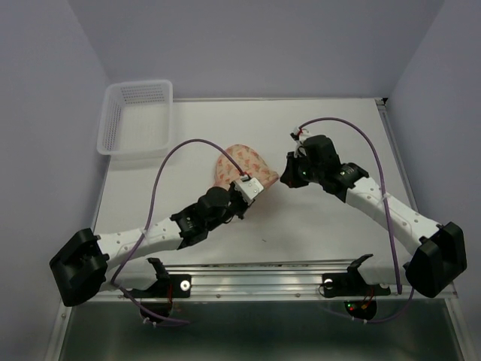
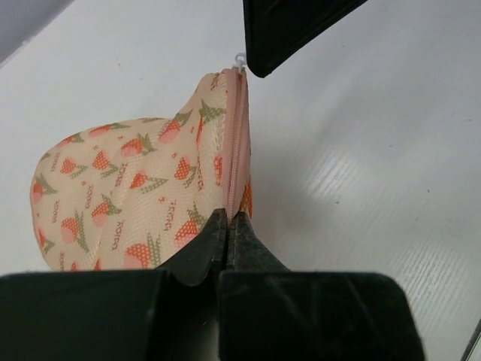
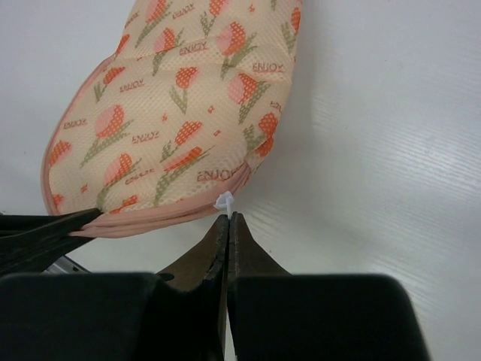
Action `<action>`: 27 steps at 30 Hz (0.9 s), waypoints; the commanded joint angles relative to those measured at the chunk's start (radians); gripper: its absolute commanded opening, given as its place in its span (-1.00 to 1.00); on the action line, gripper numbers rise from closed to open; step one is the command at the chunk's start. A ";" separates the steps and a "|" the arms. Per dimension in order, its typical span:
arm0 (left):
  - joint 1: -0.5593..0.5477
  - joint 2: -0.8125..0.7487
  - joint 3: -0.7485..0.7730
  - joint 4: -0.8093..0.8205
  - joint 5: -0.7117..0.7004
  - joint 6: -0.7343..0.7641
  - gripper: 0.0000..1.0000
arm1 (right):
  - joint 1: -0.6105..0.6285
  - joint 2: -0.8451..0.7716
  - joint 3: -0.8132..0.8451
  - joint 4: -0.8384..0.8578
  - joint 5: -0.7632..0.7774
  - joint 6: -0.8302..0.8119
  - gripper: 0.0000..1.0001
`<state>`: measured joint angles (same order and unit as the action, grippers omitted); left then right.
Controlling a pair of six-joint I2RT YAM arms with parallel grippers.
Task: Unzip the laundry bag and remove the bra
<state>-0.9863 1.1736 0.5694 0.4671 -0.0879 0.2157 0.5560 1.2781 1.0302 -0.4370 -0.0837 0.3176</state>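
White plastic mesh basket (image 1: 137, 118), upright, open side up, at far-L corner of white table (image 1: 316, 233).

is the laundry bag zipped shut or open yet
Shut: the laundry bag has its pink zipper closed along the visible seam; no lining shows.

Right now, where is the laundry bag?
In the top view, the laundry bag lies mid-table between the left tool and right tool, with the white basket at the far left corner.
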 commanded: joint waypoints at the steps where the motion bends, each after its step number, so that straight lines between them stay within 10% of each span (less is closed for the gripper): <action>1: 0.023 -0.063 -0.034 -0.059 -0.093 -0.015 -1.00 | -0.011 0.003 -0.013 0.047 0.139 -0.017 -0.99; 21: 0.158 -0.316 -0.063 -0.404 -0.095 0.108 -1.00 | -0.071 0.010 -0.081 0.049 0.168 -0.017 -0.99; 27: 0.161 -0.319 -0.019 -0.363 -0.011 0.059 -0.01 | -0.071 -0.016 -0.105 0.106 -0.008 -0.035 -0.99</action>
<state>-0.8551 0.8726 0.5312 0.1570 -0.0658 0.2855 0.5369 1.2949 0.9531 -0.3317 -0.1734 0.3290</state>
